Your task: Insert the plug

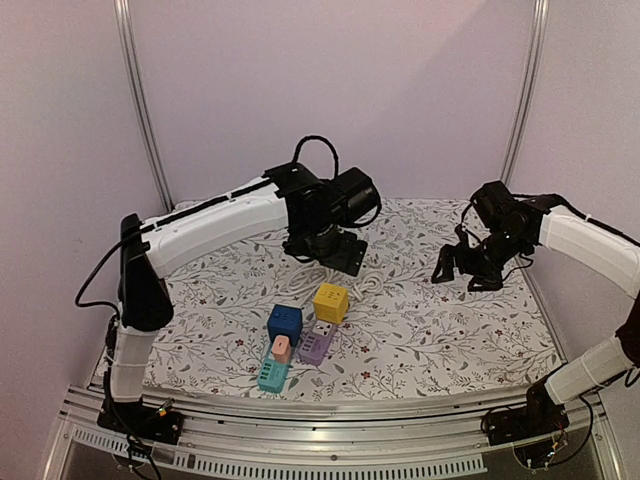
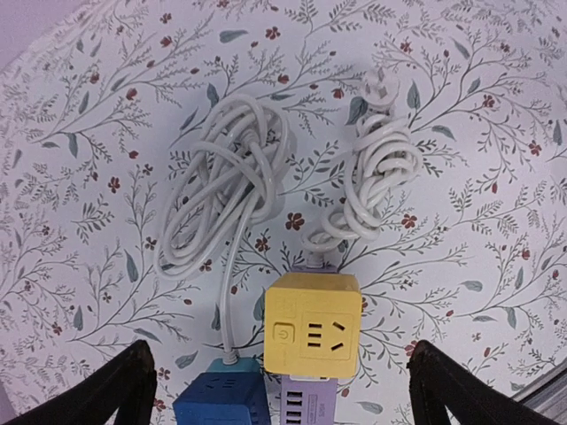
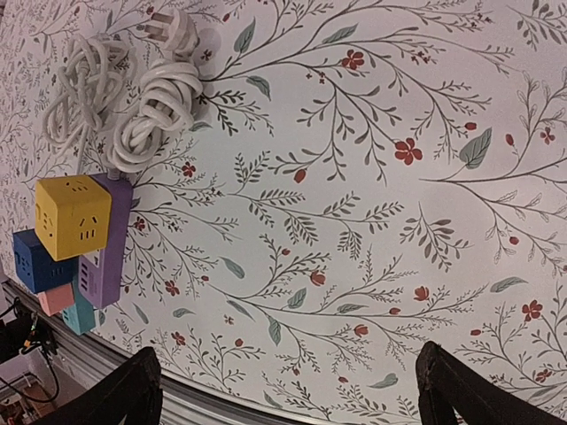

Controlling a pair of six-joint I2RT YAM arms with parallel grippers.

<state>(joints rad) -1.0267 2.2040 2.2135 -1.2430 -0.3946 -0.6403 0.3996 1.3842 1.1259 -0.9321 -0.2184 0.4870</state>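
Observation:
A white plug (image 2: 383, 86) lies on the floral cloth at the end of a coiled white cable (image 2: 376, 177); it also shows in the right wrist view (image 3: 173, 27). A yellow cube socket (image 1: 330, 302) sits on a purple power strip (image 1: 316, 343), its socket face showing in the left wrist view (image 2: 313, 329). My left gripper (image 2: 279, 372) is open and empty, above the cables and cube (image 1: 325, 245). My right gripper (image 3: 288, 354) is open and empty over bare cloth at the right (image 1: 470, 265).
A blue cube socket (image 1: 285, 322) and a pink cube (image 1: 281, 348) on a teal strip (image 1: 272, 372) sit beside the yellow cube. A second tangled white cable (image 2: 221, 177) lies left of the plug's coil. The table's metal front rail (image 3: 221, 403) runs close by.

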